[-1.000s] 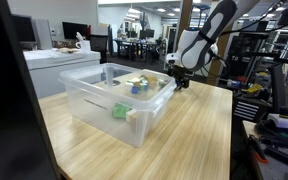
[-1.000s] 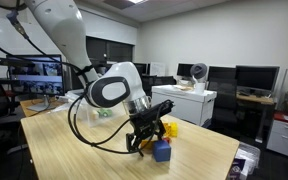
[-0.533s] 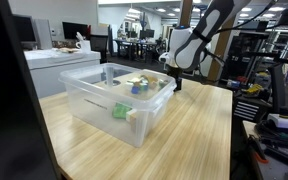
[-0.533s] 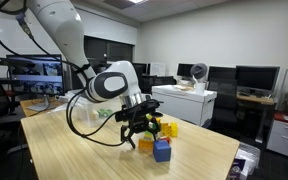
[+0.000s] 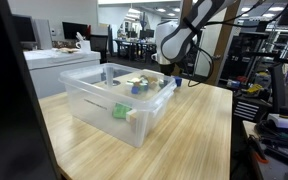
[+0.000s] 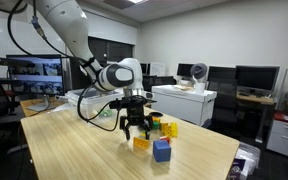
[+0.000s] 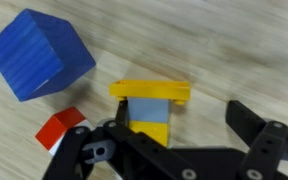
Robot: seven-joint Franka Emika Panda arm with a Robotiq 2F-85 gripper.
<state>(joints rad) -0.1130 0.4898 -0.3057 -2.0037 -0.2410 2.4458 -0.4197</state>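
My gripper (image 6: 136, 130) hangs open just above a wooden table (image 6: 74, 150), with a light blue and yellow block between its fingers. Right below and beside it lie loose blocks: a blue cube (image 6: 162, 150), an orange-yellow piece (image 6: 141, 143) and yellow blocks (image 6: 170, 129). In the wrist view the gripper (image 7: 179, 128) looks down on the blue cube (image 7: 41, 55), a light blue block capped by a yellow plate (image 7: 150, 92) and a small red piece (image 7: 60, 128). The left finger (image 7: 89, 155) overlaps the light blue block's near end. In an exterior view the gripper (image 5: 174, 80) shows behind a clear bin.
A clear plastic bin (image 5: 109, 100) stands on the table (image 5: 194, 135), and several blocks show through its walls. A white cabinet (image 6: 189, 103) and monitors stand beyond the table. A cluttered rack (image 5: 274, 110) lies past the table's edge.
The gripper has turned and moved a short way along the table, staying low and open. The blocks have not moved.
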